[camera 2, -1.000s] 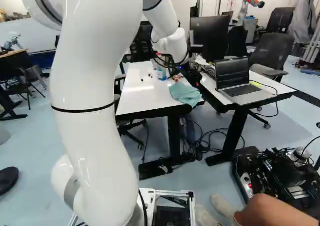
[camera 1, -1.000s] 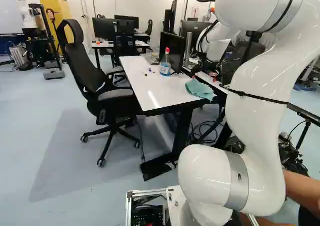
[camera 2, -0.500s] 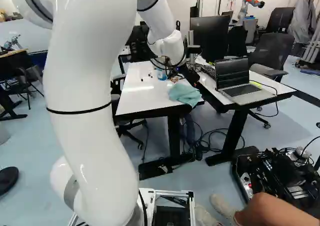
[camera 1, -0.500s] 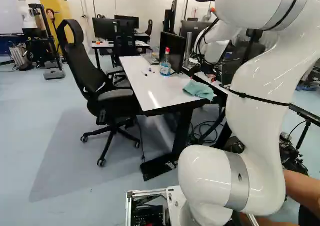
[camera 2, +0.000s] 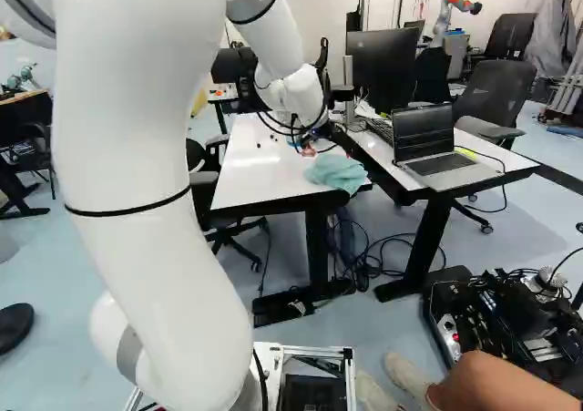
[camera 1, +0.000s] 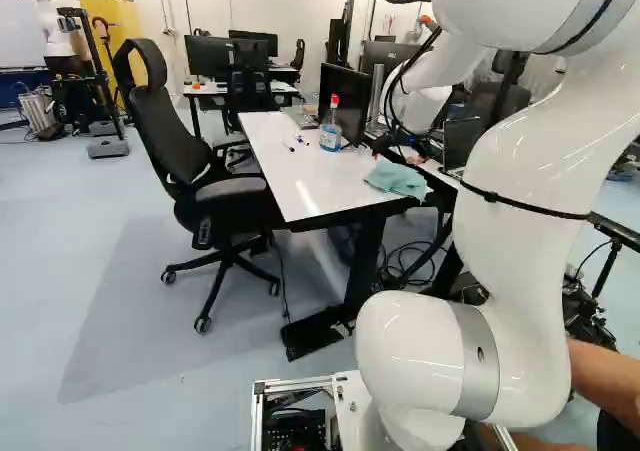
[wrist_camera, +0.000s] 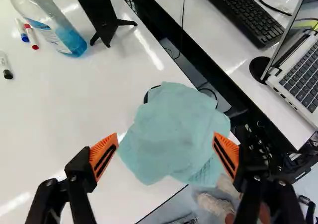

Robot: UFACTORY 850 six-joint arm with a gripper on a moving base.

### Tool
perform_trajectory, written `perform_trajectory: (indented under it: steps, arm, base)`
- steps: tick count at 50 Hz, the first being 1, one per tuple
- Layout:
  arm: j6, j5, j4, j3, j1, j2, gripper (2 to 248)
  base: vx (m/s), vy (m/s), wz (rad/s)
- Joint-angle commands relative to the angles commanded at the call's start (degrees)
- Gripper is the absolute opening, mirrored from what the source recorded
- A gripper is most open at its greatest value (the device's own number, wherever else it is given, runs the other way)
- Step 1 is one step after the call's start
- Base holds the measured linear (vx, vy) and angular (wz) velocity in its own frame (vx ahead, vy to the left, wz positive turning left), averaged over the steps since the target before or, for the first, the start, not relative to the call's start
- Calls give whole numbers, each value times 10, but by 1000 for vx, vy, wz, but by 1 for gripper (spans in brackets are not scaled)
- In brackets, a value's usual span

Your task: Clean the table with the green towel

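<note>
A green towel [wrist_camera: 171, 129] lay bunched at the near corner of a glossy white bench [camera 1: 295, 181], on the side facing a second bench [camera 2: 510, 162]. It was pale, bluish green and matt, with soft, shallow folds and a lumpy, uneven outline. One small patch showed a ribbed weave, and part of the cloth reached past the bench's edge. A dark, curved rim peeked out from beside it.

The robot's white arm [camera 2: 137, 156] reached out toward this corner, carrying the end effector [camera 2: 311, 145]. In the wrist view, its two fingers with orange pads [wrist_camera: 103, 157] stood wide apart and had hold of nothing. The towel was ahead of them, filling most of the view between their tips; whether either tip touched it, I could not tell.

Farther along the white top stood a clear spray bottle [camera 1: 330, 131] of blue liquid with a red top, near the black foot of a monitor stand [wrist_camera: 102, 15]. A few markers [wrist_camera: 32, 37] lay close to the bottle. The second bench held a black keyboard [wrist_camera: 243, 13] and an open laptop [camera 2: 437, 163]. A black office chair [camera 1: 165, 121] stood beside the first bench.
</note>
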State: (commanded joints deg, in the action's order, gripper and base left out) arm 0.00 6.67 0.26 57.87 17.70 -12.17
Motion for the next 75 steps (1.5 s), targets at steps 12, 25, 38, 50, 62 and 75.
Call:
perform_trajectory:
  steps: [12,25,38,50,62,75]
  arm:
    - [0,-55,0,-52,-17,27,247]
    - [0,-125,-1,-116,-39,62,247]
    - [0,-205,-1,-191,-64,102,247]
    - [0,-282,-1,-263,-88,140,247]
    - [0,-350,-2,-326,-109,174,247]
    - [0,-414,-2,-386,-129,206,247]
  base:
    - [0,0,0]
    - [0,0,0]
    - [0,0,0]
    - [0,0,0]
    - [0,0,0]
    - [0,0,0]
